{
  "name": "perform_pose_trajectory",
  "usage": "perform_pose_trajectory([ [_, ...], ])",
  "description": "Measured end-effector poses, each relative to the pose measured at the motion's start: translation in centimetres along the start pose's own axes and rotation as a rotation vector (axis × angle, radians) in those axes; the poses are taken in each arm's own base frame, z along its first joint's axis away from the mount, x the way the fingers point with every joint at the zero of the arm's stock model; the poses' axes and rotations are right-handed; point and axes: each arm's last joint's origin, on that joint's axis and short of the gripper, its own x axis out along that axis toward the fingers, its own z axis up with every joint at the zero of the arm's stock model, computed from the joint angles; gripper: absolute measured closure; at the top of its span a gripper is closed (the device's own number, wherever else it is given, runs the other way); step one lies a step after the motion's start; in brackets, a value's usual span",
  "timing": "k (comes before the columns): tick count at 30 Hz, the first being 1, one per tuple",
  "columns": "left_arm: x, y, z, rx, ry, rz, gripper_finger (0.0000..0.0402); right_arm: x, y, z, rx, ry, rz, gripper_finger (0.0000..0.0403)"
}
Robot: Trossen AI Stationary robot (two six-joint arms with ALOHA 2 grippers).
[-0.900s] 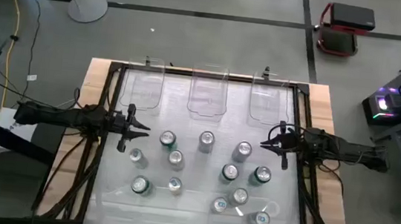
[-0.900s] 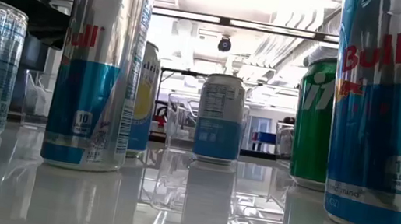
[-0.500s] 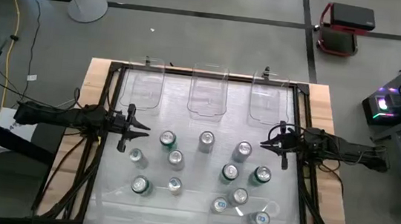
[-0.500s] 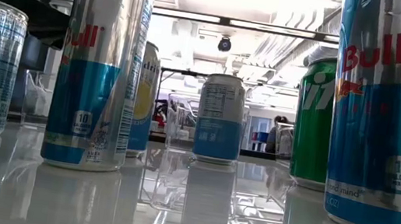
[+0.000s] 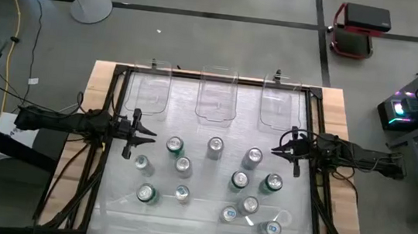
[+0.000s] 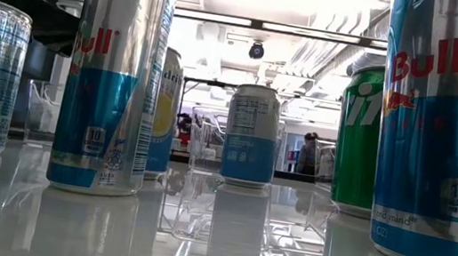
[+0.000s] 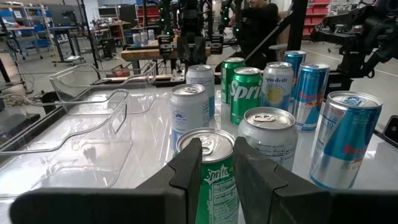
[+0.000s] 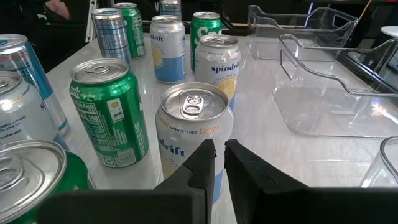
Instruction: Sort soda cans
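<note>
Soda cans [image 5: 210, 176] all loose mid-desk [image 5: 184, 208], bins [image 5: 217, 98] empty. Left gripper [image 5: 145, 136] part open and right gripper [image 5: 279, 150] jaws pressed together, both holding nothing (parked at edges). Your risk: cans tightly clustered, approach likely topples neighbours.

Soda cans [image 5: 210, 176] stand mid-table [image 5: 334, 114] — bins [image 5: 216, 98] behind them.

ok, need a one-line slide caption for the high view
Both arms wait at the table edges, left hand and right hand flanking upright soda cans; three clear bins stand empty.
</note>
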Motion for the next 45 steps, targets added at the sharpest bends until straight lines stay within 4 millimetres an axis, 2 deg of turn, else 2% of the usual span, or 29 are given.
perform_pose_trajectory([
  [24,0.0,0.0,0.0,0.001,0.0,0.0,0.0323,0.0,0.0,0.0,0.0,0.0,0.0,0.037],
  [30,0.0,0.0,-0.01,0.102,0.0,0.0,0.0323,0.0,-0.05,0.0,-0.006,0.001,-0.011,0.037],
  [36,0.01,0.0,0.0,0.103,-0.001,0.001,0.0323,0.0,-0.12,0.0,-0.01,0.001,-0.027,0.037],
  [40,0.01,0.0,0.01,0.103,-0.003,0.001,0.0323,-0.03,-0.41,0.09,-0.114,0.002,-0.125,0.037],
  [45,0.0,0.04,0.41,0.093,-0.048,0.008,0.0323,-0.09,-0.62,0.82,-0.116,-0.068,-0.194,0.037],
])
